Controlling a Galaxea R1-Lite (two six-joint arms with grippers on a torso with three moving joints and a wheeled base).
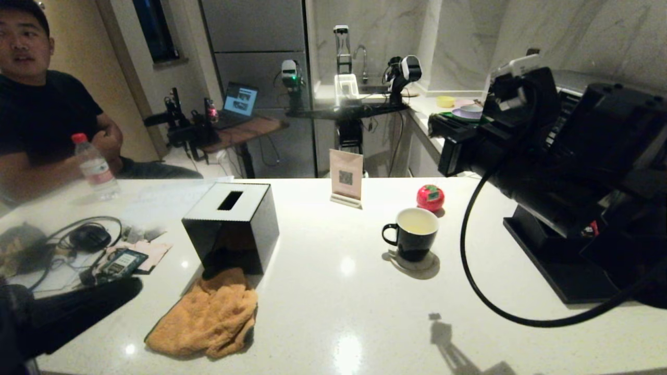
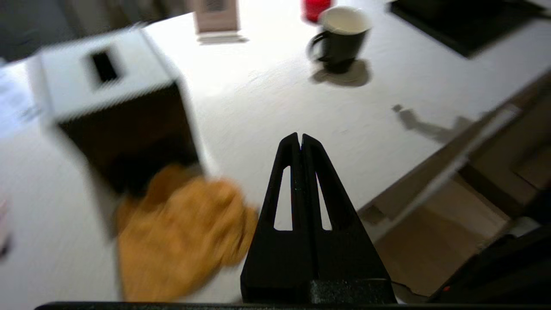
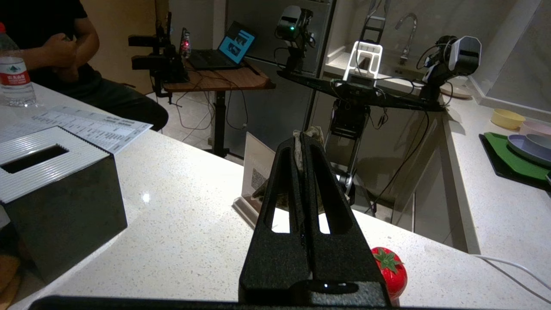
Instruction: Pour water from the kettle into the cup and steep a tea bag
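Note:
The black cup (image 1: 411, 235) stands in the middle of the white counter, handle to the left, with pale yellowish water (image 1: 417, 222) in its white inside. It also shows far ahead as the cup (image 2: 340, 36) in the left wrist view. My right gripper (image 3: 301, 136) is raised above the counter behind the cup and is shut on the tea bag (image 3: 313, 131), whose greyish-tan pouch sticks out past the fingertips. My left gripper (image 2: 300, 137) is shut and empty, over the counter's near edge beside the orange cloth. The kettle is out of view.
A black tissue box (image 1: 232, 229) stands left of centre with an orange cloth (image 1: 208, 317) in front of it. A red tomato-shaped object (image 1: 430, 197) and a sign card (image 1: 346, 177) sit behind the cup. The black base plate of my right arm lies at right. A person and a bottle (image 1: 94, 166) are far left.

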